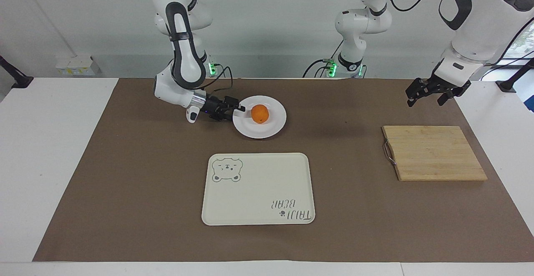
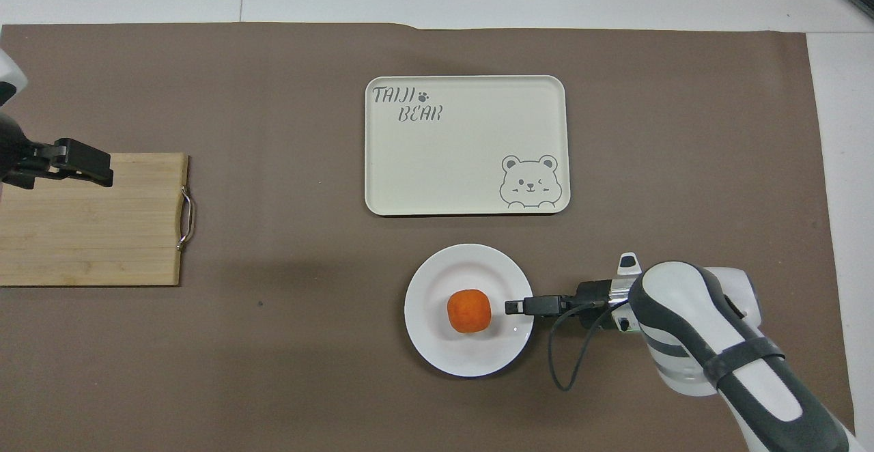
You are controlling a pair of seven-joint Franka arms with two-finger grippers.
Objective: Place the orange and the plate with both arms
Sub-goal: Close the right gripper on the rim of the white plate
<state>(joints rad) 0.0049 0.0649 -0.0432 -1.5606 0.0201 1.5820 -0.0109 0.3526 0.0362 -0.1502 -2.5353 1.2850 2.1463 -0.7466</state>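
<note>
The orange (image 1: 260, 114) sits in the middle of the white plate (image 1: 273, 126), which rests on the brown mat between the robots and the cream tray. My right gripper (image 1: 236, 112) lies low and level at the plate's rim on the right arm's side, open, with its upper finger over the rim. In the overhead view the right gripper's tip (image 2: 513, 306) overlaps the plate's edge (image 2: 450, 358) beside the orange (image 2: 469, 311). My left gripper (image 1: 425, 95) is open and empty, raised by the cutting board's edge (image 2: 85, 163), and waits.
A cream rectangular tray with a bear drawing (image 1: 258, 188) lies mid-table, farther from the robots than the plate. A bamboo cutting board with a metal handle (image 1: 434, 153) lies toward the left arm's end.
</note>
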